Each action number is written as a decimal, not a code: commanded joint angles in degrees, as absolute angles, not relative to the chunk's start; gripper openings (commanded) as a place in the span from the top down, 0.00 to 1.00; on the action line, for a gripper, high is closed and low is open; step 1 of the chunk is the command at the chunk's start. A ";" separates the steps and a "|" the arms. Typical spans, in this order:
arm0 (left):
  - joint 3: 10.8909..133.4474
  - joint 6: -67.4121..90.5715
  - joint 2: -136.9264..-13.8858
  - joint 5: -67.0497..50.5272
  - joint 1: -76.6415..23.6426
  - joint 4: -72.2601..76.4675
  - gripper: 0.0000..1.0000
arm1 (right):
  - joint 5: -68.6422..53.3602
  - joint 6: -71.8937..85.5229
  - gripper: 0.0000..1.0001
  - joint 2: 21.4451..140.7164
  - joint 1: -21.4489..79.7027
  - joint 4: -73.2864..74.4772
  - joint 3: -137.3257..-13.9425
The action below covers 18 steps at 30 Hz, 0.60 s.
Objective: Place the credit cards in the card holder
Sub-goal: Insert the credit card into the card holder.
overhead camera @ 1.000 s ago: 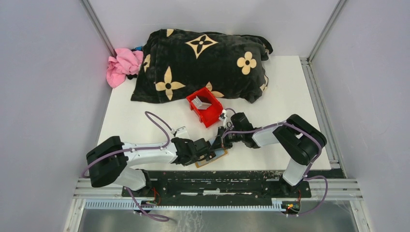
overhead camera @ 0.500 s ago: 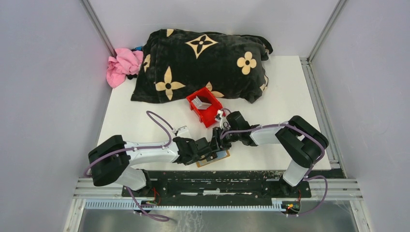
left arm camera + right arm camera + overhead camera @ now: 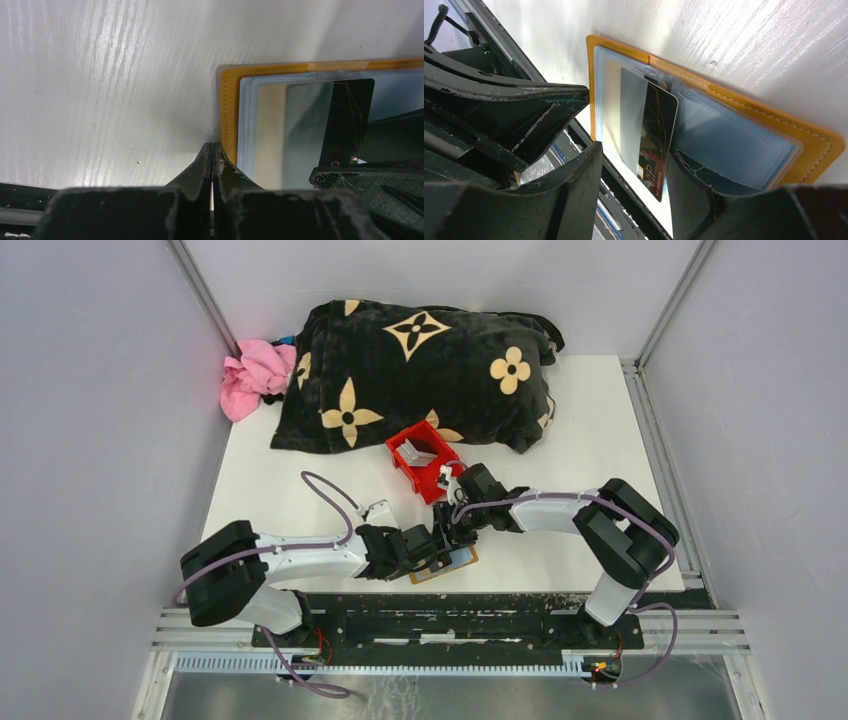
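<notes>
The tan card holder [image 3: 456, 563] lies open by the table's front edge, its clear pockets up. A dark and silver credit card [image 3: 655, 131] sits partly in a pocket [image 3: 734, 140] and sticks out at the near end. My right gripper [image 3: 636, 150] is open above it, with one finger on each side and neither touching the card. My left gripper [image 3: 212, 148] is shut on nothing, tips down at the holder's stitched edge [image 3: 229, 110]. The card [image 3: 307, 125] also shows in the left wrist view. More credit cards [image 3: 414, 452] stand in the red bin [image 3: 437, 483].
A black pillow with tan flowers [image 3: 420, 370] lies across the back of the table, with a pink cloth [image 3: 255, 375] at its left. The metal rail [image 3: 450, 615] with the arm bases runs just in front of the card holder.
My right gripper has opened and let go of the card, which stays in the holder's pocket. The right arm has shifted a little left and back. The left gripper stays put.
</notes>
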<state>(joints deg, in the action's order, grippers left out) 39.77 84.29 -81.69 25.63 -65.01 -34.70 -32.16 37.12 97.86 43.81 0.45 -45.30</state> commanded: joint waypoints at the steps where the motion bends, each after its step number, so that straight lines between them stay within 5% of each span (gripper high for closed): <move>1: 36.05 81.69 -83.21 23.47 -65.11 -28.36 0.97 | -28.04 35.05 0.45 99.21 45.67 4.92 -47.19; 18: 31.08 77.80 -77.97 22.44 -65.18 -18.33 0.97 | -20.54 39.50 0.43 103.77 52.27 8.37 -51.53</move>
<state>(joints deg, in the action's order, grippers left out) 33.78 80.05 -76.20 25.63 -64.99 -27.03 -24.64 37.89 99.31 47.97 10.07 -51.68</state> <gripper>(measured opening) 0.037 0.568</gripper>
